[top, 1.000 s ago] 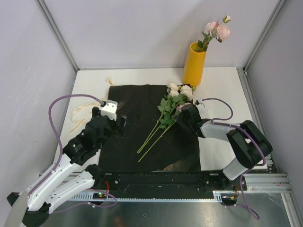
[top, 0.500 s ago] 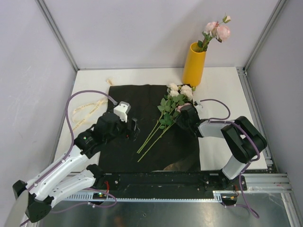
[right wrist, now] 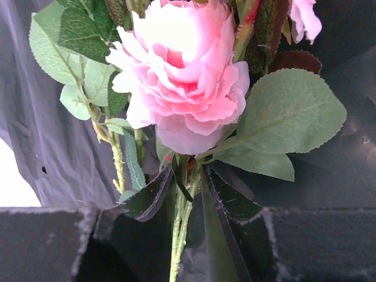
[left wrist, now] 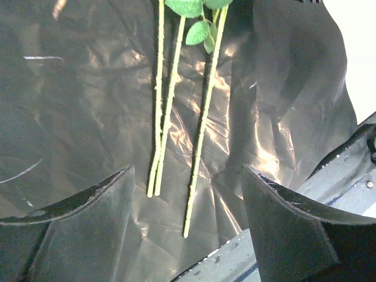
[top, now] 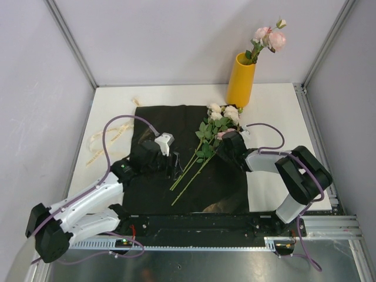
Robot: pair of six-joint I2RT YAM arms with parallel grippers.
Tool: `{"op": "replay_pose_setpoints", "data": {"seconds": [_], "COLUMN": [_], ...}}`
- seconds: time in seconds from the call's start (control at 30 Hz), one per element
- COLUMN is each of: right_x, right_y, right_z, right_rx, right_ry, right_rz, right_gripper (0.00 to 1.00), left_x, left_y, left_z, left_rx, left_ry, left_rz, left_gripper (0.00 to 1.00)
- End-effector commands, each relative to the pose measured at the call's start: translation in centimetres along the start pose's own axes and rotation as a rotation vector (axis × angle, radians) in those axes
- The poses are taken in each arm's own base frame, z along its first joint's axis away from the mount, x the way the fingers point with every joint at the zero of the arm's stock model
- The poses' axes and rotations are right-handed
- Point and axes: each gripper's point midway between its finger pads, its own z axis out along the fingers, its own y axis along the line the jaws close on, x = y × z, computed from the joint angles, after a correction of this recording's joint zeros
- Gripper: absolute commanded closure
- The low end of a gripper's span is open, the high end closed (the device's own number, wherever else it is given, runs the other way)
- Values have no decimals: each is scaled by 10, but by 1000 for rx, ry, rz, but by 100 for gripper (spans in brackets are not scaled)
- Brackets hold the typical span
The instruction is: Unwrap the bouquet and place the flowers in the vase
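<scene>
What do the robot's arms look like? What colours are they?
The left arm has white shells with black joints. The right arm is pale grey and black. A purple cable loops along each one. The left tool and the right tool are black. Up close, the left one's fingers look like broad, curved wedges.

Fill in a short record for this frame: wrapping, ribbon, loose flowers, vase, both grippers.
wrapping: black sheet spread flat
ribbon: off, lying left of the sheet
loose flowers: on the sheet, stems toward the near edge
vase: upright behind the sheet, pink roses already in it
left gripper: open, above the stem ends
right gripper: fingers either side of a pink rose's stem; grip unclear
</scene>
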Motion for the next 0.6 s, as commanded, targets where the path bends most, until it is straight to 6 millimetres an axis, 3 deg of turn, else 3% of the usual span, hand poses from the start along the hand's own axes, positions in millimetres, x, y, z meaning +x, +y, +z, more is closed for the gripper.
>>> {"op": "replay_pose_setpoints", "data": {"seconds": [0.0, 0.13, 0.3, 0.57], "right_x": [-2, -4, -8, -25], "right_y": [4, 1, 10, 46], "right_z": [8, 12, 7, -34], "right_rx": [-7, -1, -47, -167], "right_ry": [-14, -12, 0, -36], "right_rz": [1, 0, -25, -24], "right_gripper": [72, 76, 98, 100], "left_x": [-3, 1, -2, -35], "left_y": [-21, -23, -27, -49], "left_z": [12, 21, 30, 32], "left_rx": [84, 86, 99, 170], "left_ry": [-10, 8, 13, -45], "left_rz": [-34, -36, -43, -43], "left_gripper": [24, 26, 30, 33]}}
